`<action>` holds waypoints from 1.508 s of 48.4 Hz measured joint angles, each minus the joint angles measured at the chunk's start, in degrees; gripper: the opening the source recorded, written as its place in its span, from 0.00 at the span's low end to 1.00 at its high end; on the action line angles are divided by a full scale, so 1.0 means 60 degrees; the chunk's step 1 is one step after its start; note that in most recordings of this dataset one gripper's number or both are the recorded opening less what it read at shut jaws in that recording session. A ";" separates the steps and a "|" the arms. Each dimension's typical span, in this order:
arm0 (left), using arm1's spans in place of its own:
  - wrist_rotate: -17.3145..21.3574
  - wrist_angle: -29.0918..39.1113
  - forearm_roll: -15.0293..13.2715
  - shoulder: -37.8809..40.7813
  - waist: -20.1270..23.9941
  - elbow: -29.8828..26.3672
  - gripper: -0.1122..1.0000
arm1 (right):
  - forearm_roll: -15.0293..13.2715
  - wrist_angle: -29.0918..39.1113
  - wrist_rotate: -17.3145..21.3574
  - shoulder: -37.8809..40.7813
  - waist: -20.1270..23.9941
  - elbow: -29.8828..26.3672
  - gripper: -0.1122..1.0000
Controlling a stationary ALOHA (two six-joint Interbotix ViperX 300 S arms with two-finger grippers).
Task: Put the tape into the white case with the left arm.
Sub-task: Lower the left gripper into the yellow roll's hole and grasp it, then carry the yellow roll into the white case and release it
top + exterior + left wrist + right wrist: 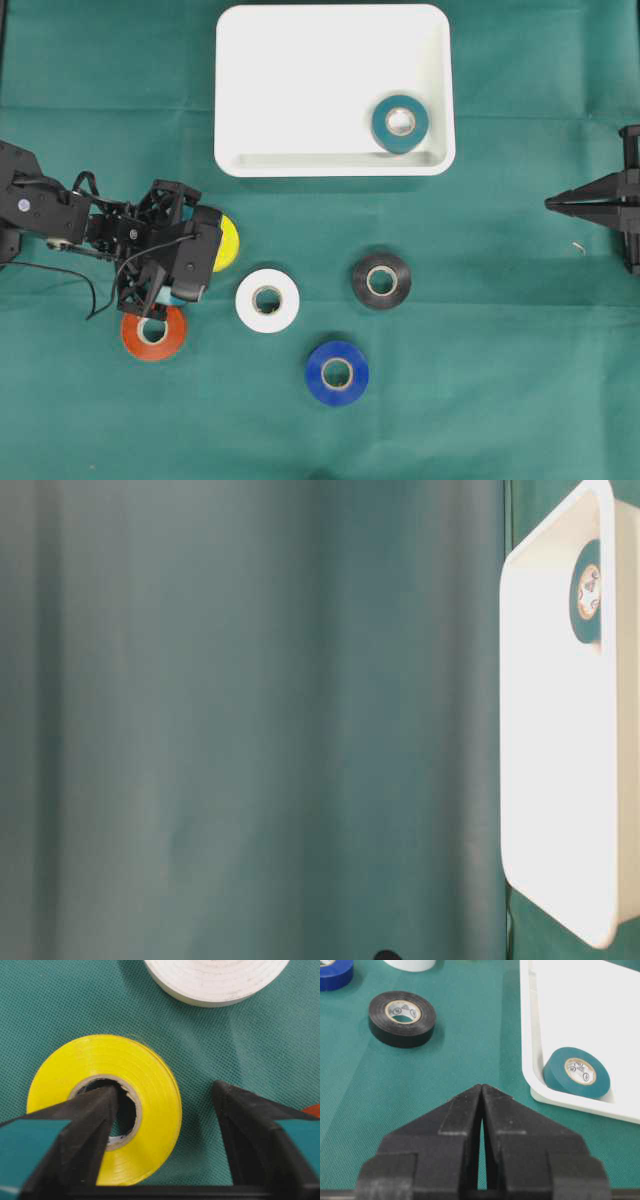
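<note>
The left end effector (165, 1095) sits low over the yellow tape (107, 1105) near the left edge of the worktop (500, 420). In the left wrist view one finger (85, 1130) reaches down into the roll's core and the other stands on the cloth just outside the rim, so the roll's wall lies between them. A gap shows between the outer finger and the tape: the jaws are parted and not yet clamped on anything.

The step in hand looks like the grasp itself. The next move calls for bringing the fingers together on the roll's wall until it is firmly pinched, then lifting it clear of the orange tape (154, 334) and the white tape (267, 300) close by, and carrying it toward the white case (300, 80) at the far edge of the worktop.

The case already holds a teal tape (400, 123) in its near right corner, so the bare floor on its left side seems the easier drop. A black tape (381, 280) and a blue tape (337, 372) lie mid-worktop.

The right end effector (481, 1090) hangs at the right edge with its fingers pressed together, holding nothing.
</note>
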 measured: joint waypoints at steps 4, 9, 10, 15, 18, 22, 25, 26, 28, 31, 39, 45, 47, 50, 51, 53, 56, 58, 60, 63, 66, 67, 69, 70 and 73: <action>0.0059 -0.0015 0.0000 0.0000 0.0000 0.0000 0.49 | 0.0000 0.0000 0.0000 0.0000 0.0000 0.0000 0.02; 0.0015 -0.0029 -0.0015 -0.0015 0.0000 0.0000 0.34 | 0.0000 0.0000 0.0000 0.0000 0.0000 0.0000 0.02; 0.0015 -0.0029 0.0000 -0.0029 0.0000 0.0000 0.34 | 0.0000 0.0000 -0.0015 0.0000 0.0000 0.0000 0.02; 0.0015 -0.0029 -0.0015 -0.0059 0.0000 0.0000 0.34 | 0.0000 0.0000 0.0000 0.0000 0.0000 0.0000 0.02; 0.0015 -0.0029 -0.0015 -0.0088 0.0000 0.0000 0.34 | 0.0000 0.0000 0.0000 0.0000 0.0000 0.0000 0.02; 0.0029 -0.0015 -0.0015 -0.0161 0.0000 0.0000 0.34 | 0.0000 0.0000 0.0000 0.0000 0.0015 0.0000 0.02; 0.0029 -0.0015 -0.0015 -0.0190 0.0000 0.0000 0.34 | 0.0000 0.0000 0.0000 0.0000 0.0000 0.0000 0.02; 0.0029 -0.0015 -0.0015 -0.0205 0.0000 0.0000 0.34 | 0.0000 0.0000 0.0000 0.0000 0.0000 0.0000 0.02; 0.0029 0.0000 -0.0015 -0.0234 0.0000 0.0000 0.34 | 0.0000 0.0000 0.0000 0.0000 0.0000 0.0000 0.02; 0.0015 0.0029 0.0000 -0.0322 -0.0015 -0.0059 0.34 | 0.0000 -0.0015 0.0000 0.0000 0.0000 0.0000 0.02; 0.0029 0.0381 -0.0015 -0.0806 -0.0059 -0.0352 0.34 | 0.0000 0.0000 0.0000 0.0000 0.0000 0.0000 0.02; 0.0029 0.0776 -0.0015 -0.1128 -0.0059 -0.0498 0.34 | 0.0000 0.0000 -0.0015 0.0000 0.0000 0.0000 0.02; 0.0029 0.0879 -0.0015 -0.1230 -0.0059 -0.0542 0.34 | 0.0000 0.0000 0.0000 0.0000 0.0000 0.0000 0.02; 0.0029 0.0996 -0.0015 -0.1348 -0.0059 -0.0586 0.34 | 0.0000 0.0000 -0.0015 0.0000 0.0015 0.0000 0.02; 0.0044 0.1011 0.0000 -0.1392 -0.0059 -0.0601 0.34 | 0.0000 0.0000 0.0000 0.0000 0.0000 0.0000 0.02; 0.0073 0.1055 -0.0015 -0.1436 -0.0059 -0.0645 0.34 | 0.0000 0.0000 0.0000 0.0000 0.0015 0.0000 0.02; 0.0103 0.1069 0.0000 -0.1479 -0.0059 -0.0703 0.34 | 0.0000 0.0000 0.0000 0.0000 0.0000 0.0000 0.02; 0.0146 0.1069 0.0000 -0.1494 -0.0015 -0.0732 0.34 | 0.0000 0.0000 0.0000 0.0000 0.0000 0.0000 0.02; 0.0161 0.1069 -0.0015 -0.1479 0.0029 -0.0776 0.34 | 0.0015 0.0000 0.0000 0.0000 0.0000 0.0000 0.02; 0.0220 0.1084 0.0000 -0.1479 0.0190 -0.0820 0.34 | 0.0000 0.0000 0.0000 0.0000 0.0000 0.0000 0.02; 0.0264 0.1084 -0.0015 -0.1479 0.0396 -0.0864 0.34 | 0.0000 0.0000 -0.0015 0.0000 0.0000 0.0000 0.02; 0.0308 0.1084 0.0000 -0.1479 0.0483 -0.0879 0.34 | 0.0000 0.0000 0.0000 0.0000 0.0000 0.0000 0.02; 0.0439 0.1084 -0.0015 -0.1479 0.0703 -0.0908 0.34 | 0.0000 -0.0015 -0.0015 0.0000 0.0000 0.0000 0.02; 0.0483 0.1069 0.0000 -0.1479 0.0864 -0.0937 0.34 | 0.0000 -0.0015 0.0000 0.0000 0.0000 0.0000 0.02; 0.0586 0.1069 -0.0015 -0.1465 0.1274 -0.0996 0.34 | 0.0000 0.0000 -0.0015 0.0000 0.0000 0.0000 0.02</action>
